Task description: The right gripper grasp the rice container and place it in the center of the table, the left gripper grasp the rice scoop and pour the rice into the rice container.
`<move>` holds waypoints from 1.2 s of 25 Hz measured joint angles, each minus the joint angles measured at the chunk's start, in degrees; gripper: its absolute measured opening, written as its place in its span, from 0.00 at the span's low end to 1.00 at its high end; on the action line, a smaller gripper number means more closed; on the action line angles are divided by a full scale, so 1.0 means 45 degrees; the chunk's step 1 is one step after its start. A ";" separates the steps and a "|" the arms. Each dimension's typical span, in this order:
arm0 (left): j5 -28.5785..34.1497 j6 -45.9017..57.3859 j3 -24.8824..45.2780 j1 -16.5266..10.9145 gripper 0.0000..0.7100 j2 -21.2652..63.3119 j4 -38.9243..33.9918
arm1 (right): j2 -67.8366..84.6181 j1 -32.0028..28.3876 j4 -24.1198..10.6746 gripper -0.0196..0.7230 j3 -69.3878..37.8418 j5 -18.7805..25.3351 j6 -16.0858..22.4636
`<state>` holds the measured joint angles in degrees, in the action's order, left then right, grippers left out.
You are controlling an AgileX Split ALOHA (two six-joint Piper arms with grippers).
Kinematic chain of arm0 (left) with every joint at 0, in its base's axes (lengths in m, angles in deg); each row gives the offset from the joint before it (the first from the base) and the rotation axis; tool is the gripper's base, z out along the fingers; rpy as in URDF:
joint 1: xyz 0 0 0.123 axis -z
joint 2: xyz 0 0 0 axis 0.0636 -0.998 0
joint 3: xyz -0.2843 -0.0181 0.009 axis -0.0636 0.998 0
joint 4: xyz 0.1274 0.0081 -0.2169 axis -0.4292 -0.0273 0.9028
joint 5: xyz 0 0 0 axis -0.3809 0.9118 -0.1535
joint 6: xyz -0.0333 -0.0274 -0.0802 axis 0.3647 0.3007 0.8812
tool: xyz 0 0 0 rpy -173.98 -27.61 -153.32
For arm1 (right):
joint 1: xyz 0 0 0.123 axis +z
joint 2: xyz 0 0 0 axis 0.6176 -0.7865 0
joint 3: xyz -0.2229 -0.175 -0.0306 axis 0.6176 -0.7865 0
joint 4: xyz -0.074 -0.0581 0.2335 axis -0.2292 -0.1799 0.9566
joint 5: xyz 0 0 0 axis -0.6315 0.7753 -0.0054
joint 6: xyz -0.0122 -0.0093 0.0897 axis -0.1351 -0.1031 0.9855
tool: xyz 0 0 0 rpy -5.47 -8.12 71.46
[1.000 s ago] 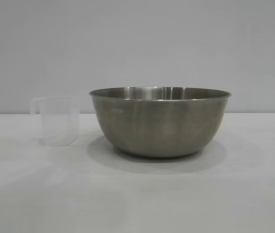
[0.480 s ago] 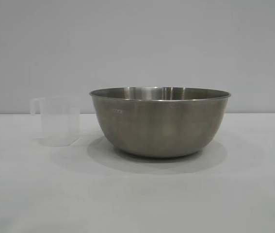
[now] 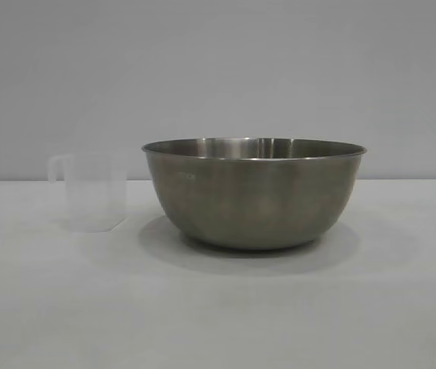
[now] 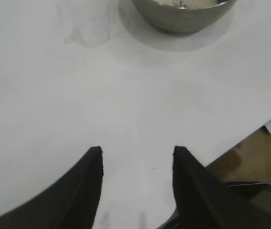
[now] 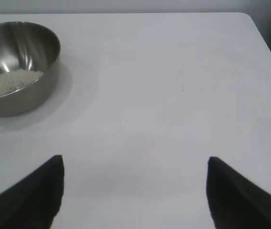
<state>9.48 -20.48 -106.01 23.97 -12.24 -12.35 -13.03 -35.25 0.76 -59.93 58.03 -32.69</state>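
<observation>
- Since the earlier exterior frames, neither the scoop nor the bowl has shifted; no arm shows in that view then or now.
- Scoop (image 3: 94, 191): upright on the table (image 3: 218, 315), left of the bowl and just beside it, a narrow gap between them. Its handle points left, away from the bowl. It looks empty, though the frosted wall makes that hard to judge. In the left wrist view it is only a faint pale shape (image 4: 85, 26) near the bowl.
- Bowl (image 3: 254, 192): upright, about mid-table in the exterior view, its shadow pooled beneath it.
- Rice (image 5: 11, 82): a thin off-white layer on the bowl's floor, seen in the right wrist view; a sliver of it also shows over the rim in the left wrist view.
- Left gripper (image 4: 136, 153): above bare table, well apart from scoop and bowl, near a table edge. Its fingers (image 4: 90, 181) stand partly spread with nothing between them.
- Right gripper (image 5: 135, 164): over bare table, well apart from the bowl (image 5: 16, 67). Its fingers (image 5: 39, 191) are spread wide and hold nothing.
</observation>
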 joint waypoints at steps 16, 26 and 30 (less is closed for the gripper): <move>0.2776 0.0699 -0.0180 0.0000 0.59 0.1560 -0.1303 | 0.0000 0.0000 0.0000 0.73 0.0000 0.0000 0.0000; 0.2688 0.0916 0.0089 0.0000 0.59 0.1583 -0.1632 | 0.0000 0.0000 0.0000 0.73 0.0000 0.0000 0.0000; 0.2544 0.1021 0.0130 0.0000 0.59 0.1583 -0.1801 | 0.0000 0.0000 0.0000 0.73 0.0000 0.0000 0.0000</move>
<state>20.93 -15.88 -105.42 23.97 -5.11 -20.46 -13.03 -35.25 0.76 -59.93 58.03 -32.69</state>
